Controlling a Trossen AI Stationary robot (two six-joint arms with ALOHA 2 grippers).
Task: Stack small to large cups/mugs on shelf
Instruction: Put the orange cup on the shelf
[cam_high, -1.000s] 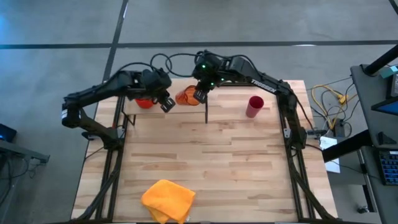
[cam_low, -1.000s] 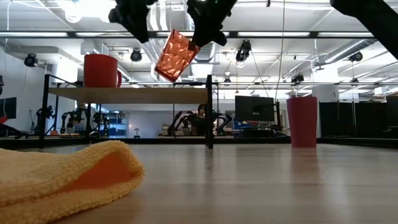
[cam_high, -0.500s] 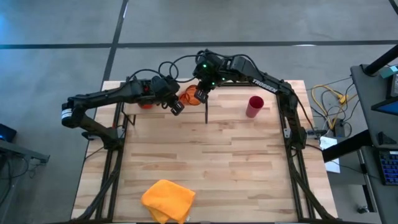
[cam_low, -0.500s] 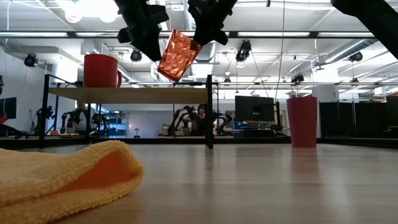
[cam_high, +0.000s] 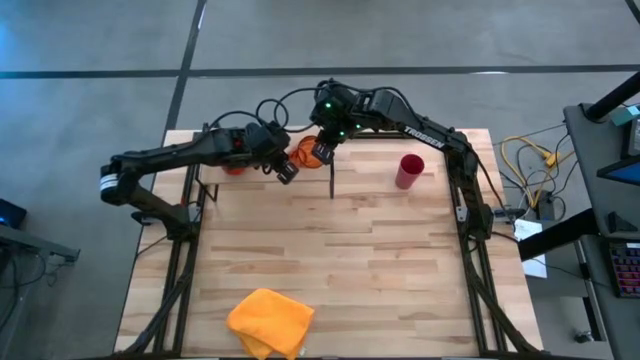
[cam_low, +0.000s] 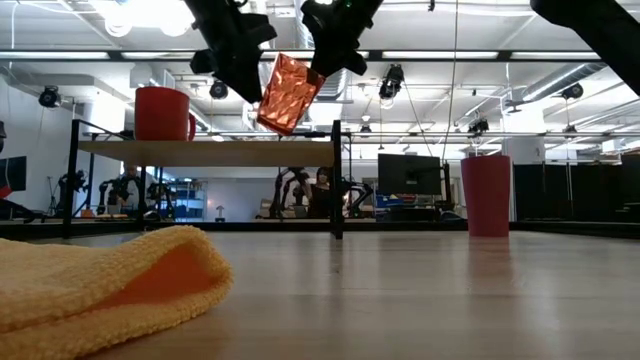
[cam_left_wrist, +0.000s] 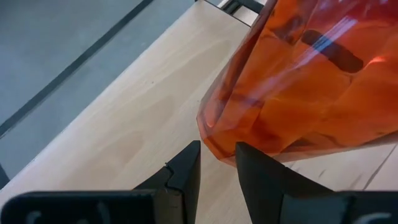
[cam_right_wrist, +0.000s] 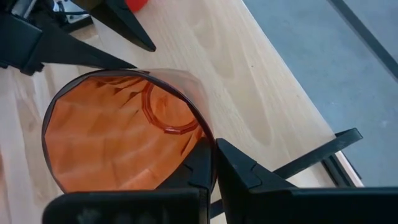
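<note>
The orange dark-striped cup (cam_low: 287, 93) (cam_high: 301, 152) hangs tilted above the shelf (cam_low: 210, 152), mouth up. My right gripper (cam_low: 330, 58) (cam_high: 322, 150) is shut on it. My left gripper (cam_low: 235, 62) (cam_high: 285, 170) is beside the cup's lower end. It is open by a narrow gap, its tips at the base in the left wrist view (cam_left_wrist: 216, 152). The red mug (cam_low: 162, 112) (cam_high: 233, 165) stands on the shelf's left part, partly hidden under the left arm. The pink-magenta tumbler (cam_low: 486, 195) (cam_high: 408, 170) stands on the table right of the dark divider (cam_low: 337, 180). My right gripper pinches the orange cup's rim wall (cam_right_wrist: 208, 142), one finger inside the mouth and one outside, coming from above. The cup is lifted clear over the shelf and hangs tilted below the fingers. My left gripper's fingertips (cam_left_wrist: 193, 155) stand at the cup's base edge (cam_left_wrist: 219, 148); I cannot tell whether they touch it.
A yellow-orange cloth (cam_high: 270, 322) (cam_low: 100, 280) lies crumpled near the table's near edge. The wood-plank tabletop (cam_high: 380, 250) is bare between the cloth and the shelf. The shelf's black frame posts (cam_low: 72, 180) stand at its left end. Cables (cam_high: 528, 160) lie off the table's right side.
My left gripper has moved toward the table's right, away from the red mug and up to the orange cup's lower end. The right gripper has kept the cup tilted above the shelf, almost in place.
</note>
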